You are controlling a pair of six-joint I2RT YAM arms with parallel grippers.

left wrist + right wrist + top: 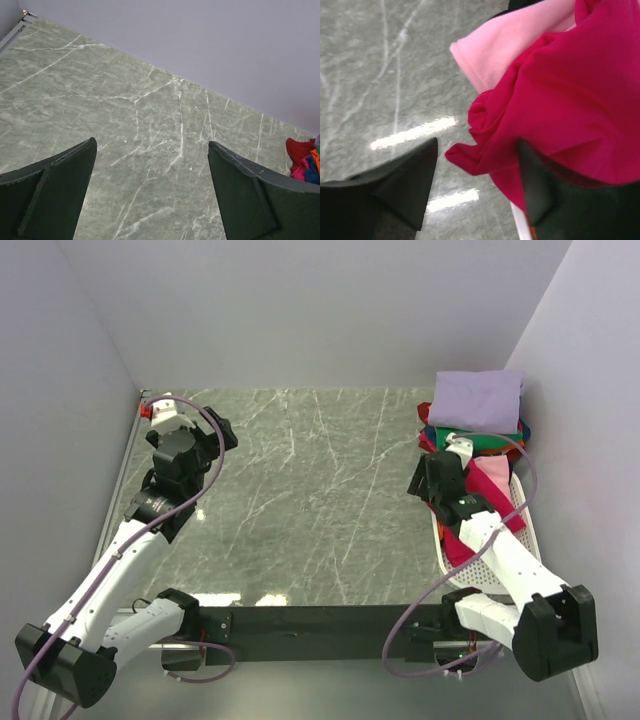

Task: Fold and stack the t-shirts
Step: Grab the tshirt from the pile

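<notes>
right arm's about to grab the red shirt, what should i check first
1. Right gripper open: ok, fingers apart.
2. Red shirt fold between its fingers: ok, lying against one finger.
3. Pink shirt outside the grip: ok, beyond the fingertips.
4. Left gripper open and empty: ok.
5. Table middle free for spreading: ok.
6. Red shirt free to lift out: cannot tell, most of it is out of view.

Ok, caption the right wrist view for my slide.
Right tool, open, straddling a hanging fold of the crimson t-shirt, pink t-shirt beside it, marble table below.
</notes>
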